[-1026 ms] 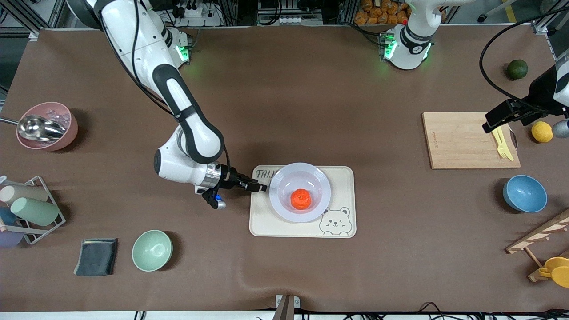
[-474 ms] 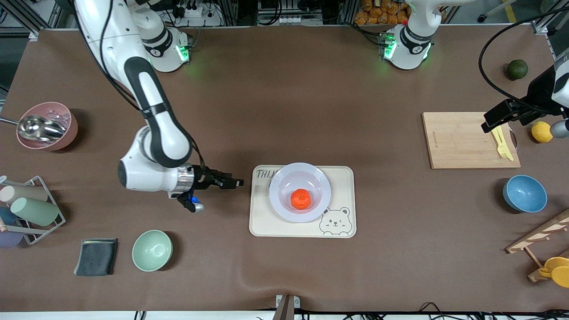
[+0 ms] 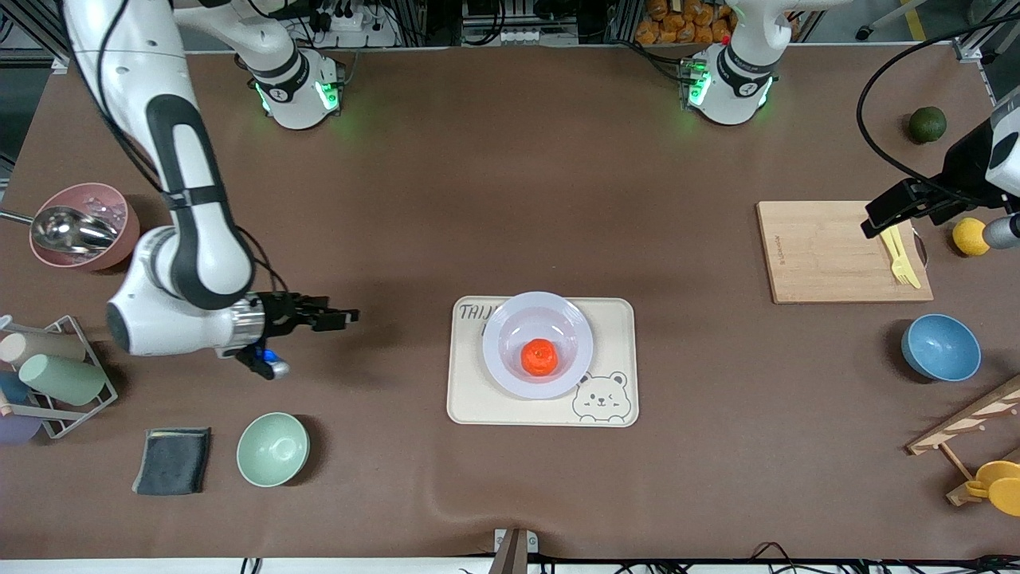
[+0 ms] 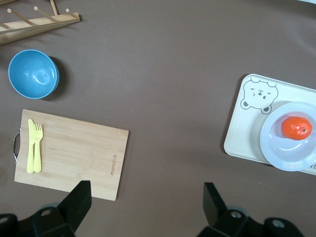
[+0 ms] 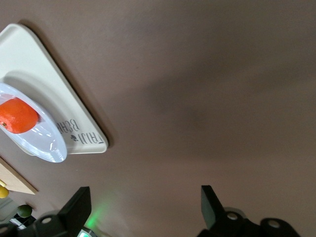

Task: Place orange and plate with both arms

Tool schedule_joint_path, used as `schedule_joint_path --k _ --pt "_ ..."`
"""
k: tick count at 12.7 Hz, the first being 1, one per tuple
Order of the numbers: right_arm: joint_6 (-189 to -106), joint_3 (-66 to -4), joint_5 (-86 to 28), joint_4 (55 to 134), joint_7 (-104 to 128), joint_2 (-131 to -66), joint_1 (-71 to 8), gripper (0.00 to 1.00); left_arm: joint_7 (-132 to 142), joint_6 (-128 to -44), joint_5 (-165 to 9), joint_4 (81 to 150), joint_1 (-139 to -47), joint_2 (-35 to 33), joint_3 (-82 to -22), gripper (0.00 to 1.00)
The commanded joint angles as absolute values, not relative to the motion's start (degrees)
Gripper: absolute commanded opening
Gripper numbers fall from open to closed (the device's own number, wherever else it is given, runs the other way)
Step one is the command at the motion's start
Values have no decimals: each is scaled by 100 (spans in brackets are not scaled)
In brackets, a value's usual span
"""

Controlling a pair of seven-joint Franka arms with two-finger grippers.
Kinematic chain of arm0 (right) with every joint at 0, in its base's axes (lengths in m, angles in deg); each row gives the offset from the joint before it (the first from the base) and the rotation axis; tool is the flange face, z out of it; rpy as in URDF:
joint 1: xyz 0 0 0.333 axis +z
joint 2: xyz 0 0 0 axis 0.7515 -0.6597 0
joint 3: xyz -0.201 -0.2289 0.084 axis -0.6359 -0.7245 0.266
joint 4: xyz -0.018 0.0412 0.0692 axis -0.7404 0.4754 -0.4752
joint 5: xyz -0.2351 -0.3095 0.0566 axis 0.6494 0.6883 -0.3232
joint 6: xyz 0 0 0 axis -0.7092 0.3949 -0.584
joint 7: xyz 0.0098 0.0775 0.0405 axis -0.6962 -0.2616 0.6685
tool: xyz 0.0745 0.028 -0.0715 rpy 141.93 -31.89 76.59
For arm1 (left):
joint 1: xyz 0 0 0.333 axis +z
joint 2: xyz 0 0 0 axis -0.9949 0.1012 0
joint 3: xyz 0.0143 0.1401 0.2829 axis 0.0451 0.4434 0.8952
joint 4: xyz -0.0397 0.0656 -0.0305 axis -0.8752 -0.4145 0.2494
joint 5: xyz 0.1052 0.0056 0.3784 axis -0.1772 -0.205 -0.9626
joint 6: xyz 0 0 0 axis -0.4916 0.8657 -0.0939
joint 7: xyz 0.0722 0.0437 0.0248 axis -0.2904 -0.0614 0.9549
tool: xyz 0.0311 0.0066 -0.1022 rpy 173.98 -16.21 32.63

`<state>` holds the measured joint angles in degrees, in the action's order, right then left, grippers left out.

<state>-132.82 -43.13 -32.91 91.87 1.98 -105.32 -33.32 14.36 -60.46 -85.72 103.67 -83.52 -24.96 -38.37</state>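
Observation:
The red-orange orange (image 3: 539, 356) sits in the pale lavender plate (image 3: 502, 331), which rests on the cream bear tray (image 3: 470, 399) mid-table. Both also show in the left wrist view, orange (image 4: 296, 127) and plate (image 4: 276, 148), and in the right wrist view, orange (image 5: 17, 115) and plate (image 5: 49, 143). My right gripper (image 3: 343, 317) is open and empty above the bare mat, well apart from the tray toward the right arm's end. My left gripper (image 3: 876, 224) is open and empty over the wooden cutting board (image 3: 821, 251) at the left arm's end.
A yellow fork and knife (image 3: 900, 255) lie on the board. A blue bowl (image 3: 940, 347), a lemon (image 3: 968, 236) and a dark green fruit (image 3: 927, 124) are near it. A green bowl (image 3: 272, 449), grey cloth (image 3: 173, 460), cup rack (image 3: 48, 375) and pink bowl (image 3: 88, 226) stand at the right arm's end.
My right gripper has drawn back from the plate's rim toward the right arm's end of the table, empty. The plate and orange stay on the tray. The left arm has barely moved.

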Motion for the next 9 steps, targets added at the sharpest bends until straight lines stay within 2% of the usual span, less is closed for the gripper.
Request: schedule_joint_path --k 1,6,9 --pt "-12875 -4193 -2625 8922 330 -10402 -3798 100 1328 -6009 -8461 10421 -8367 -2585 -3799 100" --pt "-12646 -4088 -1034 8868 867 -9981 -4335 100 1319 -5992 -8461 10403 -8340 -2629 -3799 100" --pt "-12498 -3587 -540 8868 1094 -9585 -4976 100 1310 -5992 -8461 10403 -8331 -2647 -3799 100"
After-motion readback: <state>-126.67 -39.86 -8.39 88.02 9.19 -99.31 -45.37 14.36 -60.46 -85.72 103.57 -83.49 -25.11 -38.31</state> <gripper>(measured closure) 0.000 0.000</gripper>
